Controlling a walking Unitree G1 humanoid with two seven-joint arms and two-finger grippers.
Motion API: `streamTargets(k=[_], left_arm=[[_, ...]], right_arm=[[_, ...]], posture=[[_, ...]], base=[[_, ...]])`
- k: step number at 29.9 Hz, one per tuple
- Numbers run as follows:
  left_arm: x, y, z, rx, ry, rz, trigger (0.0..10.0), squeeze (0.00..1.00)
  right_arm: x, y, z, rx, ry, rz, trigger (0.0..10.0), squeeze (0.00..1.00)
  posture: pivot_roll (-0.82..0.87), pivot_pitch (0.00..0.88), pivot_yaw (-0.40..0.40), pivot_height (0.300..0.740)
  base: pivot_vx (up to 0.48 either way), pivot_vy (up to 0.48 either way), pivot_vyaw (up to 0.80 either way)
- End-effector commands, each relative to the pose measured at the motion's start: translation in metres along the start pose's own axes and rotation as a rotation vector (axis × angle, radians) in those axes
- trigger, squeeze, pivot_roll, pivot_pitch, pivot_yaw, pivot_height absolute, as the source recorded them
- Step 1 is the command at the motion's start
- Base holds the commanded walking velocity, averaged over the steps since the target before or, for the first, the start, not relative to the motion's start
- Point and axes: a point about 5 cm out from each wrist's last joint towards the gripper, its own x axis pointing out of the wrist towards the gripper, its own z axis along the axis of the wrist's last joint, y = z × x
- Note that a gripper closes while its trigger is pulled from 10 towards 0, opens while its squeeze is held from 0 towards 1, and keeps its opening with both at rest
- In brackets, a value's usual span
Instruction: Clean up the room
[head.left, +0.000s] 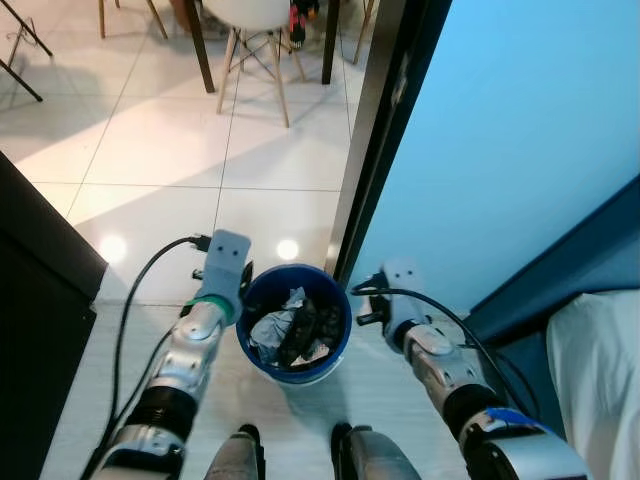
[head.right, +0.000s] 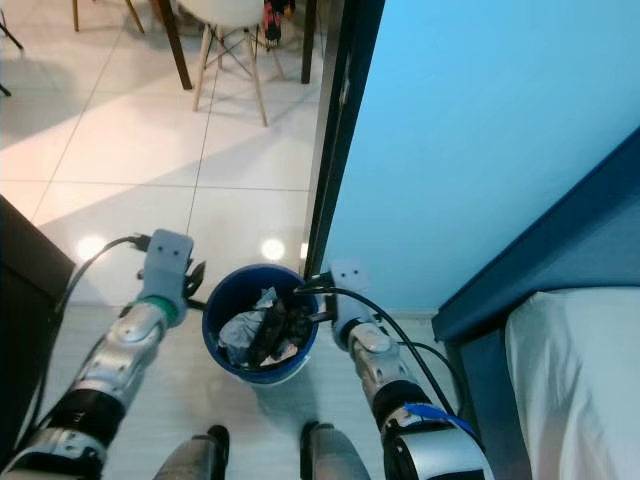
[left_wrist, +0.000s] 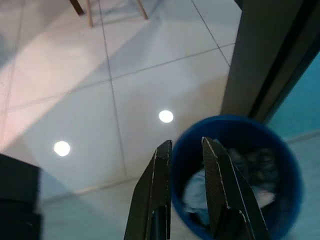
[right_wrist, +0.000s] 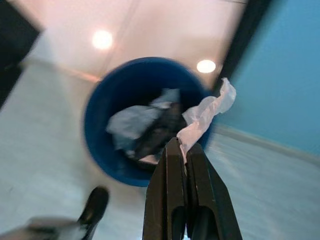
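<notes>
A blue bin (head.left: 262, 350) with crumpled paper and dark scraps inside stands between my two arms, just ahead of my feet. My left gripper (left_wrist: 186, 142) is at the bin's left side, one finger inside and one outside the rim (left_wrist: 186, 131), open. My right gripper (right_wrist: 182, 144) is at the bin's right edge, shut on a crumpled white paper scrap (right_wrist: 206, 111) that hangs over the bin's opening. The bin rests on the floor.
A dark door frame (head.left: 372, 140) and a light blue wall (head.left: 520, 130) rise just behind the bin on the right. A black cabinet (head.left: 40, 330) stands at left, a white-covered bed (head.left: 600, 370) at right. A chair (head.left: 255, 40) and table legs stand far ahead on the tiled floor.
</notes>
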Motion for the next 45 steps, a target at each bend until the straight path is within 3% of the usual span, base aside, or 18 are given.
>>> streamTargets(k=[1,2,4,7,14,15,19,26,33,41,42,45], left_arm=[[-0.005,-0.005,-0.005,0.084,0.006,-0.079,10.0,0.00],[-0.005,-0.005,-0.005,0.084,0.006,-0.079,10.0,0.00],[-0.009,-0.002,-0.004,0.170,-0.001,-0.130,10.0,0.00],[-0.021,0.003,0.000,0.322,-0.027,-0.217,10.0,0.00],[-0.036,0.003,0.006,0.434,-0.071,-0.307,10.0,0.00],[-0.047,-0.004,0.009,0.480,-0.101,-0.362,10.0,0.00],[-0.058,-0.010,0.012,0.545,-0.113,-0.422,10.0,0.00],[-0.068,-0.015,0.017,0.518,-0.116,-0.460,10.0,0.00],[-0.084,-0.018,0.015,0.550,-0.086,-0.535,10.0,0.00],[-0.088,-0.019,0.015,0.539,-0.067,-0.540,10.0,0.00],[-0.089,-0.019,0.015,0.544,-0.064,-0.545,10.0,0.00],[-0.089,-0.019,0.015,0.549,-0.061,-0.549,10.0,0.00]], right_arm=[[-0.001,0.002,-0.009,-0.018,0.062,0.041,10.0,0.00],[-0.001,0.002,-0.009,-0.018,0.062,0.041,10.0,0.00],[0.001,0.004,-0.006,-0.034,0.071,0.070,10.0,0.00],[0.005,0.006,0.003,-0.095,0.084,0.087,10.0,0.00],[0.008,0.007,0.011,-0.111,0.076,0.088,10.0,0.00],[0.009,0.007,0.014,-0.087,0.064,0.075,10.0,0.00],[0.009,0.006,0.014,-0.044,0.066,0.052,10.0,0.00],[0.009,0.005,0.011,-0.014,0.086,0.036,10.0,0.00],[0.010,0.009,0.012,-0.006,0.082,0.040,10.0,0.00],[0.012,0.015,0.015,0.026,0.071,0.059,10.0,0.00],[0.012,0.016,0.016,0.040,0.068,0.058,10.0,1.00],[0.013,0.016,0.020,0.049,0.052,0.053,10.0,1.00]], posture=[[0.14,0.277,0.006,0.740],[0.14,0.277,0.006,0.740],[0.15,0.284,0.004,0.740],[0.20,0.380,0.002,0.740],[0.21,0.409,0.005,0.740],[0.24,0.443,0.011,0.740],[0.26,0.473,0.007,0.740],[0.26,0.488,-0.004,0.740],[0.27,0.500,-0.027,0.740],[0.27,0.497,-0.033,0.740],[0.27,0.494,-0.032,0.740],[0.27,0.487,-0.037,0.740]], base=[[0.000,0.000,0.00],[0.000,0.000,0.00],[0.000,0.000,0.00],[0.000,0.000,0.00],[0.000,0.000,0.00],[0.000,0.000,0.00],[0.000,0.000,0.00],[0.000,0.000,0.00],[0.000,0.000,0.00],[0.000,0.000,0.00],[0.000,0.000,0.00],[0.000,0.000,0.00]])
